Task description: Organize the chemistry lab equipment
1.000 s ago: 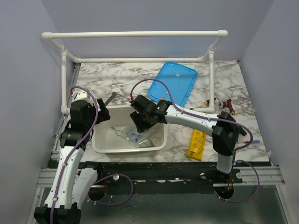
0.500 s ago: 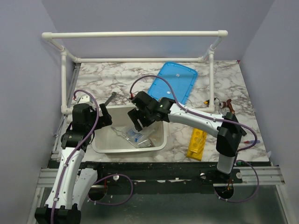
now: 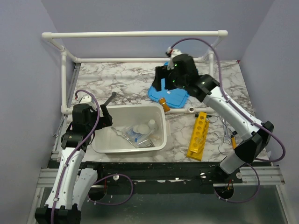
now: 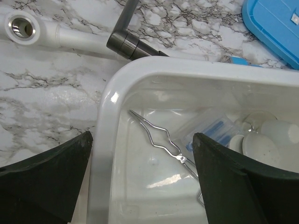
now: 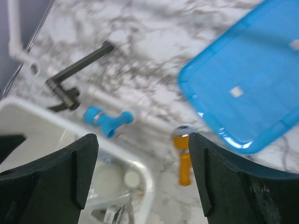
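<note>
The white tub [image 3: 161, 122] holds metal scissor tongs [image 4: 164, 141], a clear bag with blue pieces [image 4: 212, 130] and small round beakers [image 4: 261, 142]. My left gripper [image 3: 106, 116] is open, its fingers [image 4: 56, 172] astride the tub's left wall [image 4: 105, 140]. My right gripper [image 3: 163, 79] is raised high over the near end of the blue lid [image 3: 175, 81], open and empty. Below it the right wrist view shows an orange piece [image 5: 183, 156] and a blue connector [image 5: 108, 120] on the marble beside the tub's rim [image 5: 140, 165]. The yellow test-tube rack [image 3: 197, 135] lies right of the tub.
A dark metal handle [image 4: 128, 37] and a white pipe [image 4: 46, 35] lie just behind the tub's far left corner. A short white pipe piece [image 3: 184, 110] lies between lid and rack. Thin wires and small items [image 3: 224, 130] are scattered at the right. A white pipe frame [image 3: 135, 34] stands at the back.
My right arm has lifted out of the tub and swung back and right over the blue lid, its jaws widening. The left gripper has stayed at the tub's left wall.
</note>
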Motion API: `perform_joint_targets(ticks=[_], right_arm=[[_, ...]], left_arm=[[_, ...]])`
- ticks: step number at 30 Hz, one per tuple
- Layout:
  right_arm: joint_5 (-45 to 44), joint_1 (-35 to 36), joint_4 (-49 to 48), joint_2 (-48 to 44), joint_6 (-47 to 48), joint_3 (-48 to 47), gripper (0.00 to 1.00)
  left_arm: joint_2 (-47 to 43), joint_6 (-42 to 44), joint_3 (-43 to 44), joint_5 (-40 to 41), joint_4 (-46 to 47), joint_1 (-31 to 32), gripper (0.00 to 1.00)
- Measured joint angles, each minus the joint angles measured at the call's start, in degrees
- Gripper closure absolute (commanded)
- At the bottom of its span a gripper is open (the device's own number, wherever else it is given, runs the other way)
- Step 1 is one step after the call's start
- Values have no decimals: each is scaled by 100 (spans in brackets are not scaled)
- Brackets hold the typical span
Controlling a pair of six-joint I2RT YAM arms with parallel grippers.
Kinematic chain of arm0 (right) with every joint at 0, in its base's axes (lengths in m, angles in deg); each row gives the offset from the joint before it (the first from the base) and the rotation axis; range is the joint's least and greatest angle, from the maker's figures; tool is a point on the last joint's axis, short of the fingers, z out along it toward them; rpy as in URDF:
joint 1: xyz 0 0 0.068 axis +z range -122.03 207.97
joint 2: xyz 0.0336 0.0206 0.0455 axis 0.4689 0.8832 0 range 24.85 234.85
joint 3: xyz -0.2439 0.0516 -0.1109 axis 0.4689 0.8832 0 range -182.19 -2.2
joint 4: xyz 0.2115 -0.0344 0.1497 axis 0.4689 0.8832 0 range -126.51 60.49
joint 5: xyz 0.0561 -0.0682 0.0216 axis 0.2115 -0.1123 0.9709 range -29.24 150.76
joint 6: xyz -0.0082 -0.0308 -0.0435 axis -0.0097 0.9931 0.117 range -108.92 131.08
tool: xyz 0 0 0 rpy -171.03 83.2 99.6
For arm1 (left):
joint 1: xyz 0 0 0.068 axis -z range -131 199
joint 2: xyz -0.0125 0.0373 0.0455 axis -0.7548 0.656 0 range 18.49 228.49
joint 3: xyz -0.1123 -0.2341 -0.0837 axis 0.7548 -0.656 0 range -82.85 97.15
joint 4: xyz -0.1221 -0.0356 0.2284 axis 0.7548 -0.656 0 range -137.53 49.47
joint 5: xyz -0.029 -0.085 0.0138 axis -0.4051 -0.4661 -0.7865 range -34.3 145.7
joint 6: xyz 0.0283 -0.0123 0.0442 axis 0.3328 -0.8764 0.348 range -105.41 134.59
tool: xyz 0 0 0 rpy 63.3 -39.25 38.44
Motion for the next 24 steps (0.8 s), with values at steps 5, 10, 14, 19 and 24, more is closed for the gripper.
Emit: perform_joint_targets(ticks=[5, 10, 14, 19, 24], right_arm=[[66, -1661, -682, -286, -210, 468, 19], [376, -2771, -1182, 94, -570, 953, 32], [457, -3270, -1364, 811, -739, 1141, 37], [424, -3329, -1445, 1644, -763, 1139, 39], [372, -3322, -1469, 2317, -765, 887, 44]], left_arm=[[55, 13, -20, -39, 13, 0, 25], [153, 50, -46, -57, 20, -7, 36], [201, 87, -57, -42, 31, -48, 47], [271, 138, -57, -28, 52, -72, 58], [317, 149, -59, -55, 63, -74, 70]])
